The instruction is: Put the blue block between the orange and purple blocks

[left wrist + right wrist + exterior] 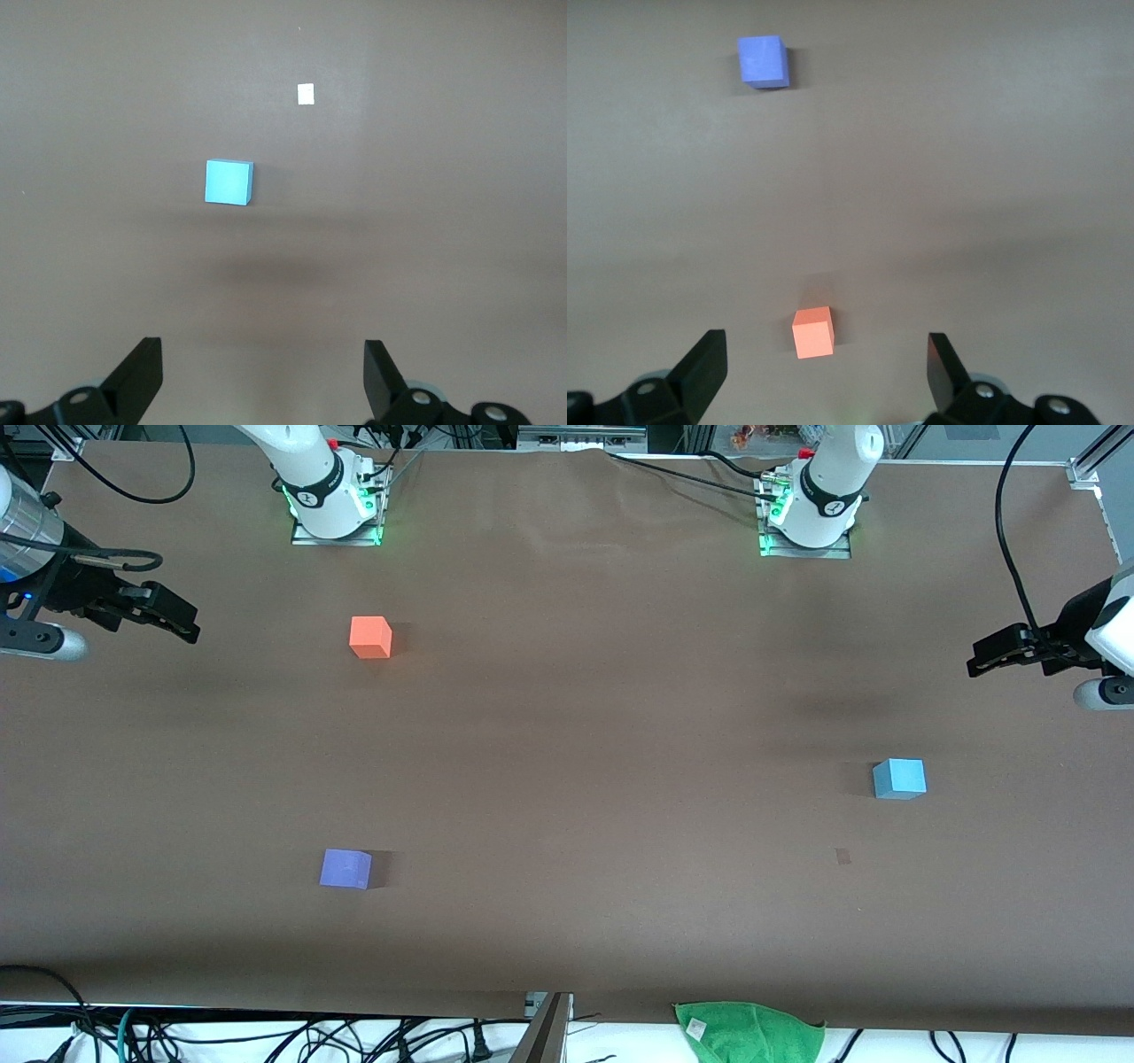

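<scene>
The blue block [899, 779] sits on the brown table toward the left arm's end; it also shows in the left wrist view [229, 181]. The orange block [370, 638] sits toward the right arm's end, near that arm's base, and shows in the right wrist view [812, 332]. The purple block [345, 868] lies nearer the front camera than the orange one, also in the right wrist view [763, 61]. My left gripper [974, 662] hangs open and empty at the left arm's end of the table, apart from the blue block. My right gripper [188, 627] hangs open and empty at the right arm's end.
A green cloth [749, 1032] lies at the table's front edge. A small pale mark [842, 856] is on the table near the blue block, also in the left wrist view [306, 93]. Cables run along the front edge [266, 1036].
</scene>
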`<state>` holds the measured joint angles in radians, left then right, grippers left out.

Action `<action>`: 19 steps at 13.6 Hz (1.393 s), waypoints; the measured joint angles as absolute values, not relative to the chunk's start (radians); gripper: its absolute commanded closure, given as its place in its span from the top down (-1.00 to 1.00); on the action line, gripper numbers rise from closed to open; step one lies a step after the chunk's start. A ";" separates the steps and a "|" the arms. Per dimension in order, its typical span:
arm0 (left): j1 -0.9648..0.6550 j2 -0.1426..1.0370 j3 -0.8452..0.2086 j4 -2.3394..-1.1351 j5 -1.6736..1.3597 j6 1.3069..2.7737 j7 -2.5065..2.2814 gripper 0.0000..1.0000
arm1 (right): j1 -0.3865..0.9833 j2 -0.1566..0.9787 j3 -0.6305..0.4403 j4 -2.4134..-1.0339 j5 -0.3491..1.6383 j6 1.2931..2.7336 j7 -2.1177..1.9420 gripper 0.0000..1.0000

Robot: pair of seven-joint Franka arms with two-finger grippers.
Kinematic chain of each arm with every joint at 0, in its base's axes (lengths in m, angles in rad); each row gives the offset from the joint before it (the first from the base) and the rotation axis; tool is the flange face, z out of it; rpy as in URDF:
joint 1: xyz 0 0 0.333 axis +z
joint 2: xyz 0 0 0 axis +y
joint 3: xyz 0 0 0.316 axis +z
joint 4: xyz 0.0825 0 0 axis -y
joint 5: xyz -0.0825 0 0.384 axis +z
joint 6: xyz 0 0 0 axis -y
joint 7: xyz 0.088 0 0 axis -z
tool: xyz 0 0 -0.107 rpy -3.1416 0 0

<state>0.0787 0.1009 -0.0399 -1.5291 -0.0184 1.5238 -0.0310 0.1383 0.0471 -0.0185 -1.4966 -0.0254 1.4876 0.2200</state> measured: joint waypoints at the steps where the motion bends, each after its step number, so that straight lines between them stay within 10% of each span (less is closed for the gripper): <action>1: 0.079 0.101 -0.040 -1.529 -0.018 1.524 -0.031 1.00 | 0.138 0.047 -0.019 -1.497 -0.025 1.487 0.210 1.00; 19: 0.079 0.105 -0.040 -1.529 -0.018 1.524 -0.031 1.00 | 0.147 0.057 -0.018 -1.497 -0.025 1.494 0.177 1.00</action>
<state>0.0790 0.1048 -0.0399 -1.5291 -0.0184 1.5238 -0.0310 0.1469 0.0568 -0.0182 -1.4975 -0.0252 1.4936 0.1770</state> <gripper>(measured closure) 0.000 0.000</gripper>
